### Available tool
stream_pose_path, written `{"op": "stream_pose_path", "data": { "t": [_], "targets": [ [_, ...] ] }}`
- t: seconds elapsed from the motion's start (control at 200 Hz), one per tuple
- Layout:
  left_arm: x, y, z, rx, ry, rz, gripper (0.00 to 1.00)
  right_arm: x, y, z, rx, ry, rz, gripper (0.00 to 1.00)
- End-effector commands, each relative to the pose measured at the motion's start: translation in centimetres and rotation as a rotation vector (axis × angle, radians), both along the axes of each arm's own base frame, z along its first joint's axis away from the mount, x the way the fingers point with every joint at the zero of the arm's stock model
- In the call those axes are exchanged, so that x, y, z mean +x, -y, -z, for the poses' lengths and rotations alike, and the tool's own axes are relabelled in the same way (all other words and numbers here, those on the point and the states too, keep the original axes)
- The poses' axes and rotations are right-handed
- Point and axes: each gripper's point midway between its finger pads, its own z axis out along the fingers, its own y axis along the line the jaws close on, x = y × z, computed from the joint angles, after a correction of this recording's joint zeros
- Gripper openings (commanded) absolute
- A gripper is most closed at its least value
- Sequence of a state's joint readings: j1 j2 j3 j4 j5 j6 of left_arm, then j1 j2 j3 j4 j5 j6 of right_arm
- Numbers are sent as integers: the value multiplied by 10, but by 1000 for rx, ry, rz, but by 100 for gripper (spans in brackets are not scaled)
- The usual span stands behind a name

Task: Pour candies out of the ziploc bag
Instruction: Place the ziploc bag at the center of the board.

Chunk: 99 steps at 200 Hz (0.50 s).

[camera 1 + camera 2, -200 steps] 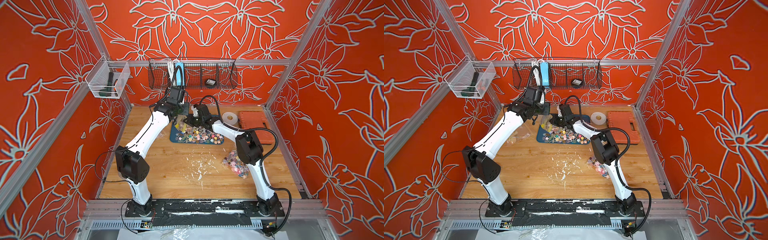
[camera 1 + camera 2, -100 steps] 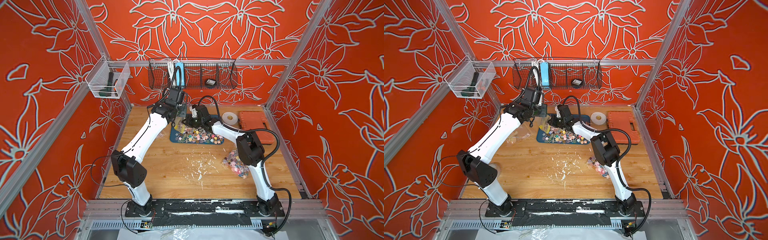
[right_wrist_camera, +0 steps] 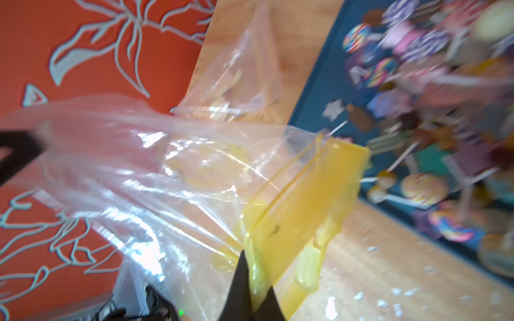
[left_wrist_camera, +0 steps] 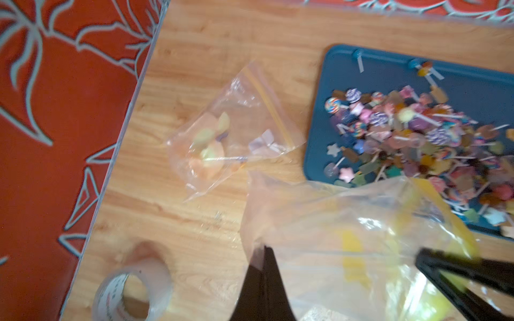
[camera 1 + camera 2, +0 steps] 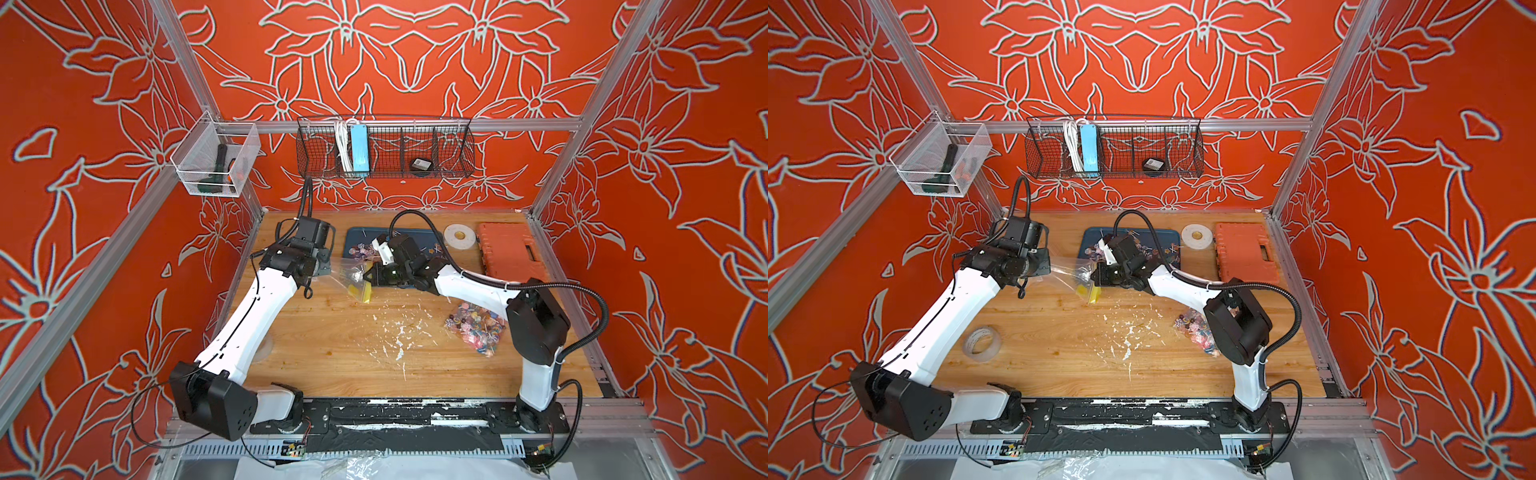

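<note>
The ziploc bag (image 5: 353,275) hangs in the air, stretched sideways between the two grippers. It is above the wooden table (image 5: 332,332), just in front of the blue tray (image 5: 361,235), and both top views show it there (image 5: 1071,270). Its film is clear and crumpled. The yellow band (image 3: 306,194) at the zip end droops toward the wood.

The candies (image 4: 411,133) lie heaped on the tray. They are lollipops on thin white sticks, with swirl, round and star heads, and a few strays lie near the tray's far rim.

The left gripper (image 4: 262,253) has its jaws pressed together on a corner of the bag's clear end. The right gripper (image 3: 244,258) is pinched tight on the yellow band.

Beside the tray, toward the left wall, a smaller zip bag (image 4: 230,130) lies flat on the table. It holds a few pale yellow and orange pieces.

A second bag full of lollipops (image 5: 476,332) lies on the table near the right arm's elbow.

A clear tape roll (image 5: 982,343) sits close to the left arm. In the left wrist view its core (image 4: 111,294) carries reddish print, too blurred to read.

At the back of the table a white roll (image 5: 459,237) stands just beside an orange case (image 5: 509,251). A wire basket (image 5: 449,149) on the rear wall holds a blue power strip (image 5: 359,147). Any marking on the strip is too small to make out.
</note>
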State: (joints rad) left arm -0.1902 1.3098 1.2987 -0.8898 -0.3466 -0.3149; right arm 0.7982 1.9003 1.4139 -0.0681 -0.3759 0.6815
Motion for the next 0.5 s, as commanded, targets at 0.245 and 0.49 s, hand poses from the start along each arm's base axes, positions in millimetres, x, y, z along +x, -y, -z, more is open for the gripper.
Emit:
{"op": "stream_pose_path", "data": {
  "t": [0.245, 0.49],
  "targets": [
    [-10, -87, 53, 8, -126, -273, 0, -58, -72, 60, -140, -49, -92, 0],
    [-4, -116, 66, -30, -107, -413, 1, -57, -90, 96, -205, -72, -84, 0]
  ]
}}
